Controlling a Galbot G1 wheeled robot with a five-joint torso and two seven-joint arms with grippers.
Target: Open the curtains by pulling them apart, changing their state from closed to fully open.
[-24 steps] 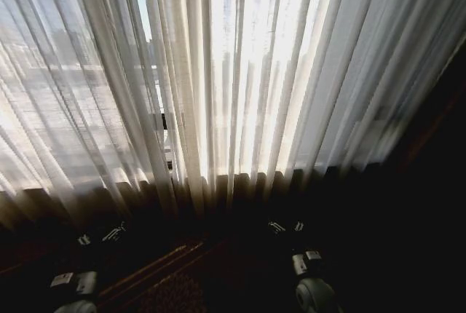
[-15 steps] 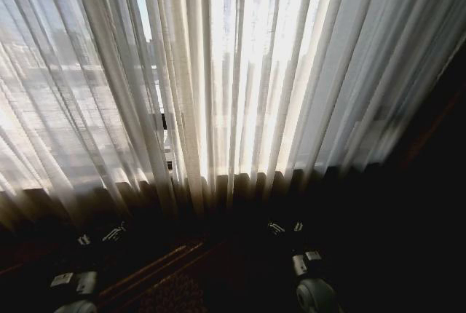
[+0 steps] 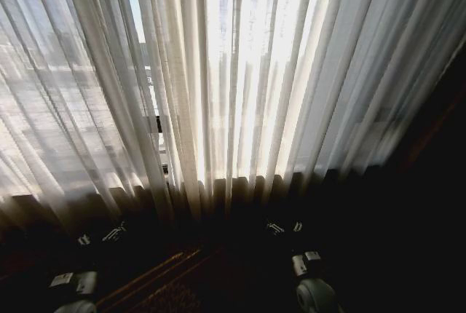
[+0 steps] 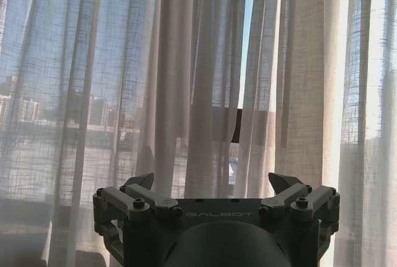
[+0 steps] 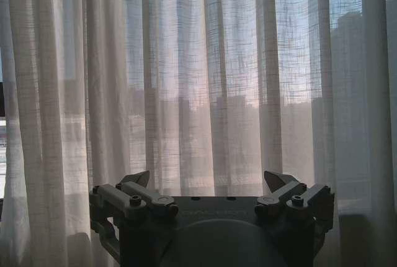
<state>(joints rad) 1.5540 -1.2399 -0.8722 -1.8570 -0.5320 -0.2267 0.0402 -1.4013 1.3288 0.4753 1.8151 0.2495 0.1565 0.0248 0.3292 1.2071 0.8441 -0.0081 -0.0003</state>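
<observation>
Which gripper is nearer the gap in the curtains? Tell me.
Left. The left gripper faces the gap almost head-on; the right gripper faces unbroken curtains farther along.

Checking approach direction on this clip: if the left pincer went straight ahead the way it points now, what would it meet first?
Most likely the curtains. The left pincer, open and empty, faces the sheer pleats just beside the narrow gap where the panels meet, with nothing between. How far off the fabric hangs is unclear.

I'm seeing my left gripper (image 4: 214,186) as dark grey metal, with pointed fingertips (image 4: 282,182), screw-headed linkage bars and "GALBOT" lettering on its body. My right gripper (image 5: 211,181) is showing the same build: dark housing, rounded wrist, bolted links.
</observation>
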